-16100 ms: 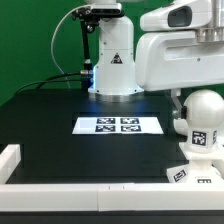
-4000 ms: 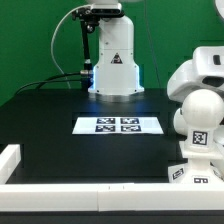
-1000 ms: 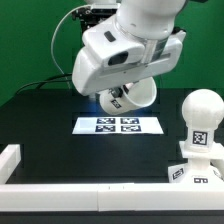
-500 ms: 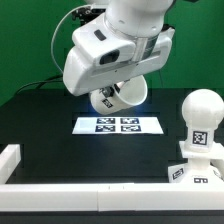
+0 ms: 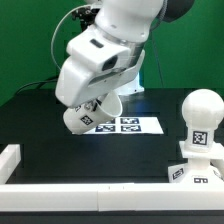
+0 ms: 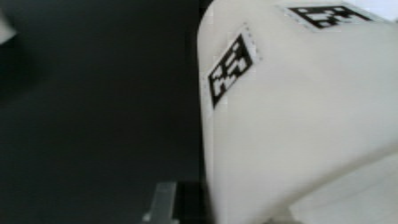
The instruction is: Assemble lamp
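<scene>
The lamp shade (image 5: 84, 116), a white tapered cup with square tags, hangs tilted in my gripper (image 5: 98, 104) above the table, over the marker board's end at the exterior view's left. The gripper is shut on the shade and mostly hidden by it. In the wrist view the shade (image 6: 302, 110) fills most of the frame and one finger (image 6: 166, 203) shows against its wall. The round-headed bulb (image 5: 203, 122) stands upright on the flared square base (image 5: 194, 172) at the exterior view's right, apart from the gripper.
The marker board (image 5: 135, 125) lies mid-table, partly hidden by the shade. A white rail (image 5: 90, 186) runs along the front edge, with a raised block (image 5: 9, 158) at the exterior view's left. The arm's pedestal and cables stand at the back.
The arm has gripped the shade and carried it toward the exterior view's left over the marker board. Bulb and base have turned slightly.
</scene>
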Robot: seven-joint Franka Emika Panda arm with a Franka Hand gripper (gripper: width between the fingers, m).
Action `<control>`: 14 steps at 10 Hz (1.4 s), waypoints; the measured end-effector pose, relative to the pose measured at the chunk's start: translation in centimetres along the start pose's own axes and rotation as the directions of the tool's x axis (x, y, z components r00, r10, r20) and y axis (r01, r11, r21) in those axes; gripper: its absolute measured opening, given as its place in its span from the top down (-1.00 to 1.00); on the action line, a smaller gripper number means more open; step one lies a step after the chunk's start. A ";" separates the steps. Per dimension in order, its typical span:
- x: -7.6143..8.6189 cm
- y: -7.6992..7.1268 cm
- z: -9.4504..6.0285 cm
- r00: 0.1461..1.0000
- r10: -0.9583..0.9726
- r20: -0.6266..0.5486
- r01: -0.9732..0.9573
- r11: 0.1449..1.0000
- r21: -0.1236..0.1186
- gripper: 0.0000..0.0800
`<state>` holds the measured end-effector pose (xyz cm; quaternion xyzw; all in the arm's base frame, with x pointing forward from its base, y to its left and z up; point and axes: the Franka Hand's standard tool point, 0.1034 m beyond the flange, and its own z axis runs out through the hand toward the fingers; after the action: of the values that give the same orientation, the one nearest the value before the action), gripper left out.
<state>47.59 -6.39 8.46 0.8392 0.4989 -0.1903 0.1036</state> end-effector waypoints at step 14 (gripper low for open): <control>2.1 2.1 -12.0 0.911 -0.385 -0.149 0.219 0.756 -0.617 0.90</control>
<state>52.97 -1.37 18.38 0.6905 0.6719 0.0740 0.2573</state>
